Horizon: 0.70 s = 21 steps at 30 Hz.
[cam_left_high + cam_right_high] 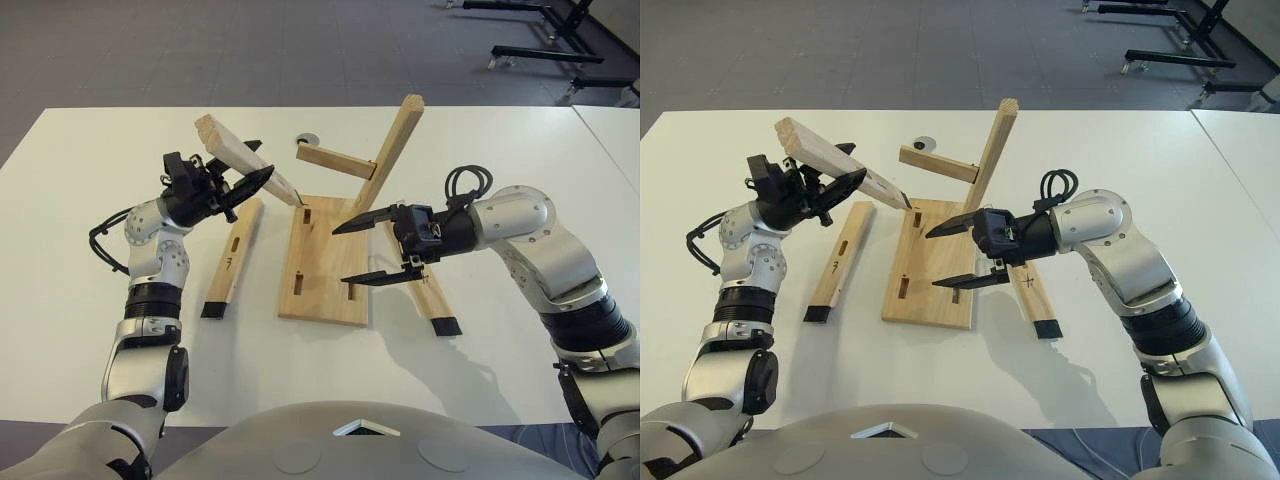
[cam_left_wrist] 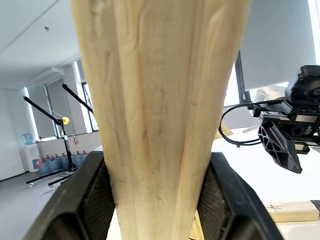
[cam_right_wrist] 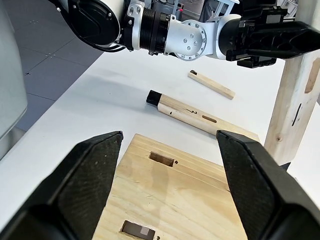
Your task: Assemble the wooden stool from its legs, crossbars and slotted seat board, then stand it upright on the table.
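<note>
The pale wooden leg with a black foot, lying right of the slotted seat board, is partly hidden behind the black right gripper. The small grey round thing far back is too small to tell.

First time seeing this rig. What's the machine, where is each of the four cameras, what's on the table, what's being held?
It is a humanoid robot with two arms, each ending in a two-finger gripper. Two pictures come from cameras in its head, looking down over the white table. The other two come from a camera on each wrist and look out between that gripper's own fingers.

The slotted seat board lies flat on the table, with a left loose leg and a right loose leg flat beside it. A standing leg rises tilted at the board's far edge, with a crossbar sticking out of it.

The left gripper is shut on a fourth leg, whose lower tip is down by a board slot. The right gripper hangs open over the board, holding nothing.
</note>
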Tool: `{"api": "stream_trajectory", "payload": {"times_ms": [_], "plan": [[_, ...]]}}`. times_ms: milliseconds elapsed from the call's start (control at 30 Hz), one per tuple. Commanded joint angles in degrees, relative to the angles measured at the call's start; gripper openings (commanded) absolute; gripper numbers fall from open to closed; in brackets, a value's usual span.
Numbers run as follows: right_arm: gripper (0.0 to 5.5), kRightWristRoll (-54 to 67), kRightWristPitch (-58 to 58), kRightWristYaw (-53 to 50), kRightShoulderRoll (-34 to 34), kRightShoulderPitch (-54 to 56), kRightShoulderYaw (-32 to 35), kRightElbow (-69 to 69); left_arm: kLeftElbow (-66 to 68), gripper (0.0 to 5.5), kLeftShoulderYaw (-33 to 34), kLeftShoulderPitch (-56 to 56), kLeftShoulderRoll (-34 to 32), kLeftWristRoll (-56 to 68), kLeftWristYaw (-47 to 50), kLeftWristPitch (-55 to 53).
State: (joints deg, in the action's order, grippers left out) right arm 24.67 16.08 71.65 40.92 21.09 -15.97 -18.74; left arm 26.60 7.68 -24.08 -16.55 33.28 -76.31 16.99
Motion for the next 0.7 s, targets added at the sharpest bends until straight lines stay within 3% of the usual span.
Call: {"api": "stream_trajectory", "payload": {"times_ms": [33, 700], "plan": [[3.45, -0.6, 0.0, 0.7, -0.2, 0.9, -0.3, -0.6, 1.8, 2.02, 0.0, -1.5, -0.6, -0.5, -1.5, -0.4], [3.45, -0.2, 0.7, 6.0, 0.7, 3.8, 0.8, 1.8, 3.7, 2.02, -4.1, 2.1, 3.0, -5.4, -2.2, 4.1]]}}
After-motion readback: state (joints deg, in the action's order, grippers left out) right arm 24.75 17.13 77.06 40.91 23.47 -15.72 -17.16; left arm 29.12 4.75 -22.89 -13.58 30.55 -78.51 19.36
